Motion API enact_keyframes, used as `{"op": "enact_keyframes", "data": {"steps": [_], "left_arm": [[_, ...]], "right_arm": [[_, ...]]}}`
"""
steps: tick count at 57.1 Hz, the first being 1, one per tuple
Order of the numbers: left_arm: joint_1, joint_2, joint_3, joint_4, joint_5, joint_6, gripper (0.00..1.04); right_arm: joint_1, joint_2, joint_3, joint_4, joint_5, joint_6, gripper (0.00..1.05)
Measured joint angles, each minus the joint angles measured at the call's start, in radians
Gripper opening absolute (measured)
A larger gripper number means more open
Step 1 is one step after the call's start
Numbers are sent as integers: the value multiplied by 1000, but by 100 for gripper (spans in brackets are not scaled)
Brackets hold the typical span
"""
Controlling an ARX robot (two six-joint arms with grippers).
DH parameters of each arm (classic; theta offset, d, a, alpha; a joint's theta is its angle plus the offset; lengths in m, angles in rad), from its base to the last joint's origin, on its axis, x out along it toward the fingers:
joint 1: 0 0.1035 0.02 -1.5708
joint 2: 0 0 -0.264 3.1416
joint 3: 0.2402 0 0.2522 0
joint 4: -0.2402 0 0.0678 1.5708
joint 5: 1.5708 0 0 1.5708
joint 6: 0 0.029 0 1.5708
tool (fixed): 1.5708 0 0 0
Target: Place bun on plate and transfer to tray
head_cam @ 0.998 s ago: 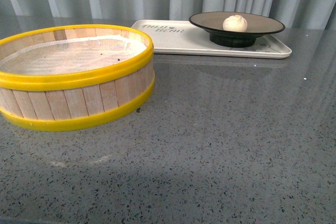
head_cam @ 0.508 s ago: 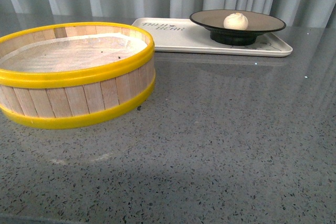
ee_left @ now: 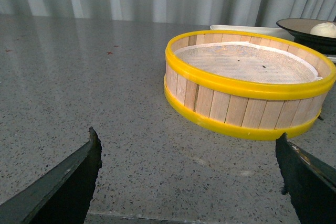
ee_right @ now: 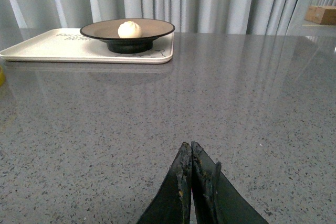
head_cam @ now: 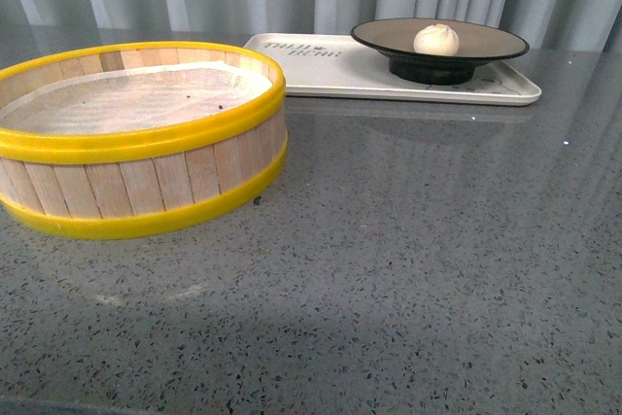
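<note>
The cream-white bun (head_cam: 436, 39) lies in the black-rimmed tan plate (head_cam: 486, 43), which stands on the right end of the off-white tray (head_cam: 335, 73) at the back of the table. The bun (ee_right: 129, 29), plate (ee_right: 152, 25) and tray (ee_right: 47, 48) also show far off in the right wrist view. My left gripper (ee_left: 189, 148) is open and empty over bare table, short of the steamer basket. My right gripper (ee_right: 189, 148) is shut and empty, low over the table, well away from the tray. Neither arm shows in the front view.
A large yellow-rimmed wooden steamer basket (head_cam: 136, 138) with a white liner stands at the front left; it also shows in the left wrist view (ee_left: 247, 85). The table is grey speckled stone (head_cam: 418, 240). Grey curtains hang behind. A cardboard box (ee_right: 321, 13) sits far right.
The front view shifted slightly between the oldest frame and the later ones. The bun, plate, tray and basket have not moved on the table.
</note>
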Motion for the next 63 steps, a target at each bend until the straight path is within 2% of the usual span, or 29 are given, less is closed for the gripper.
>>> {"op": "enact_keyframes", "data": {"steps": [10,14,27,38,63], "left_arm": [[0,0,0,0,0,0,98],[0,0,0,0,0,0,98],[0,0,0,0,0,0,98],[0,0,0,0,0,0,98],[0,0,0,0,0,0,98]], "right_arm": [[0,0,0,0,0,0,2],[0,0,0,0,0,0,15],[0,-1,0,-1,0,0,67],[0,-1,0,-1,0,0,97],[0,-1,0,-1,0,0,96]]}}
